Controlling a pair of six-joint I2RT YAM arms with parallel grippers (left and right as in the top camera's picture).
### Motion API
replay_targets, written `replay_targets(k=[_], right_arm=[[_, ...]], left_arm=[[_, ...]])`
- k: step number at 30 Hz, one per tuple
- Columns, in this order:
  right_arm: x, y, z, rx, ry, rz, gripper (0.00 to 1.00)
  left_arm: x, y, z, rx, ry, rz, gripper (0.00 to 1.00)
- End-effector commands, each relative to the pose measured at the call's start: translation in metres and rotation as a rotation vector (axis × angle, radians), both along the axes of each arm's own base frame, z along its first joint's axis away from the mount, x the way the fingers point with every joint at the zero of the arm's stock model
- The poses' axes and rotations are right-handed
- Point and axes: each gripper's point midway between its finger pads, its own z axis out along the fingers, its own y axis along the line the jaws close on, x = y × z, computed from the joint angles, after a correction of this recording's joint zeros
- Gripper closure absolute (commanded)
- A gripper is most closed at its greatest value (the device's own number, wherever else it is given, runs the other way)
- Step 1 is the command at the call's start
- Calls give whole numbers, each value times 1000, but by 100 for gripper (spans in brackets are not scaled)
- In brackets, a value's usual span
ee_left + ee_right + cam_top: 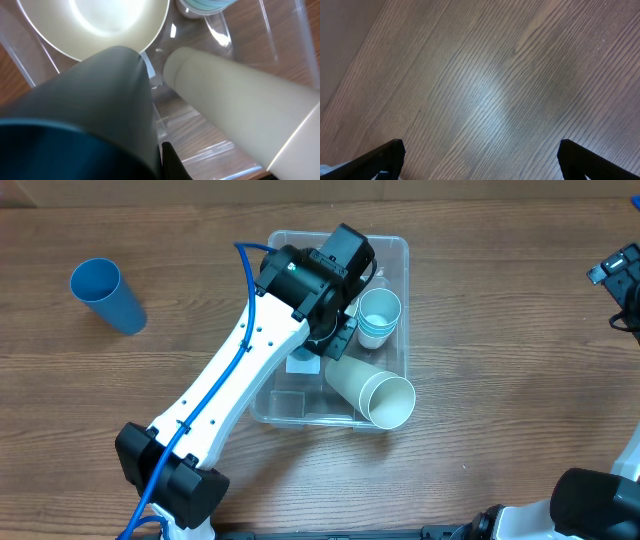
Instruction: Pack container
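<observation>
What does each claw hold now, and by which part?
The left claw seems shut on the rim of a dark cup; right claw is open and empty.

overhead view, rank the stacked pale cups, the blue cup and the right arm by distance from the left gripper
1. stacked pale cups, inside the container, just right of the left gripper
2. blue cup, on the table, far left
3. right arm, at the table's far right edge

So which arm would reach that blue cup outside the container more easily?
Probably left. The blue cup sits on the left arm's side of the table; the right fingers hover at the far right edge.
</observation>
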Motion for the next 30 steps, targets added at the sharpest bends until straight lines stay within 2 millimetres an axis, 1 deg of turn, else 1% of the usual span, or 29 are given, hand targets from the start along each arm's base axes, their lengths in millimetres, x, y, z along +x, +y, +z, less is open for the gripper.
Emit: replay_targets(k=[1,5,9,12,14,15,16,17,21,26,30], right_arm=[[2,0,6,-9,-18,-3,0],[2,0,6,-9,-18,-3,0],[2,0,6,-9,-18,-3,0],[2,0,6,-9,-18,-3,0],[2,0,6,-9,-18,-3,0],[2,0,6,-9,-18,-3,0],[2,0,6,-9,-18,-3,0],[2,0,6,-9,-18,-3,0],[2,0,6,-9,-18,-3,0],[2,0,6,-9,-18,-3,0],[2,0,6,-9,-18,-3,0]], left_arm=[[-5,7,-33,53,64,15,96],[-2,5,-33,43,51,15,96],[1,3,-27,31,33,14,96],[6,-1,-13,7,0,11,96],[13,-5,7,-24,-48,12,96],[17,-8,22,-48,-82,12,96],[19,-9,29,-60,-98,12,96],[19,-9,32,-65,-104,12,96],[16,-6,30,-49,-91,14,96],[-3,8,25,7,-14,22,96],[-6,10,24,15,-3,22,96]])
